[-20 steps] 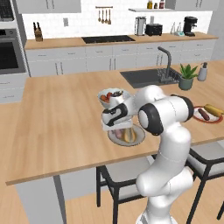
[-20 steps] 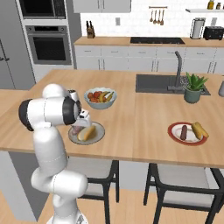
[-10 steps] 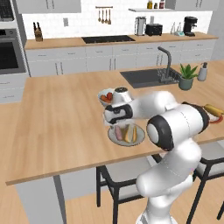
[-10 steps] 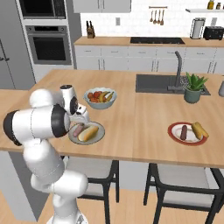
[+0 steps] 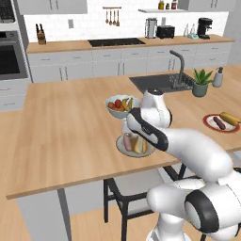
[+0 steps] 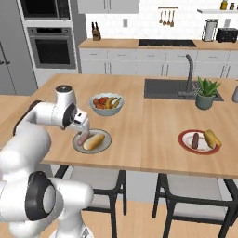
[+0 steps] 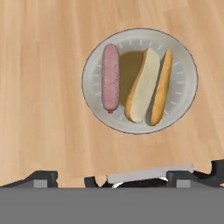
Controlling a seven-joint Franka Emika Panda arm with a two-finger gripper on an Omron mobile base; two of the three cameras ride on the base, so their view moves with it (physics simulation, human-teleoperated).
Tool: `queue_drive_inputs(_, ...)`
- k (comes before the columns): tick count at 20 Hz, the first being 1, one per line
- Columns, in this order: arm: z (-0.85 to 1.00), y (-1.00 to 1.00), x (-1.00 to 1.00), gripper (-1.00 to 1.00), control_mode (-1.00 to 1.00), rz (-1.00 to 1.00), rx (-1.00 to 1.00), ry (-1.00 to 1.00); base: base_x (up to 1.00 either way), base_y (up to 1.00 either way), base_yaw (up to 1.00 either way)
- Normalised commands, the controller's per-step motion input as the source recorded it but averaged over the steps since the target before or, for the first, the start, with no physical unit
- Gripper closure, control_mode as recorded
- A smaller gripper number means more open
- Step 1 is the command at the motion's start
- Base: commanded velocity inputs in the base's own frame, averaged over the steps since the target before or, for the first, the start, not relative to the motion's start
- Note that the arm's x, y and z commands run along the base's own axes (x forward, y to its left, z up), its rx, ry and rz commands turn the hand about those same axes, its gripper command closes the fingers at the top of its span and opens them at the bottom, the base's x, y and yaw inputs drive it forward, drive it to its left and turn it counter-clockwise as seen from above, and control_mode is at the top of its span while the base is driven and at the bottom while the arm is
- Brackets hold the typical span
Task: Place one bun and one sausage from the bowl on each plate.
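Gripper (image 6: 83, 131) hangs just above the near edge of the grey plate (image 7: 183, 103), nothing between its fingers; cannot tell how far apart they stand. On that plate a sausage (image 7: 110, 77) lies beside a split bun (image 7: 143, 85), the two close together. Just beyond, the pale fruit bowl (image 6: 107, 104) sits on the wooden counter (image 6: 148, 130). Well off to the right, a red-rimmed plate (image 6: 199, 142) holds another sausage (image 6: 195, 140) and bun (image 6: 212, 137). Farther back, sink (image 6: 179, 88) and potted plant (image 6: 206, 92).

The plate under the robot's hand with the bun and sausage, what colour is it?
Pale grey. The plate shows best in the hand view.
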Motion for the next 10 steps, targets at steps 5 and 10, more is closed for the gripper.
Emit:
queue_drive_inputs(5, 0.56, 0.03, -1.0, -1.0, -1.0, 0.0, 0.03, 0.0, 0.0, 0.0, 0.0)
queue_drive_inputs(10, 0.48, 0.33, -1.0, -1.0, -1.0, 0.01, 0.0, 0.0, 0.0, 0.0, 0.0)
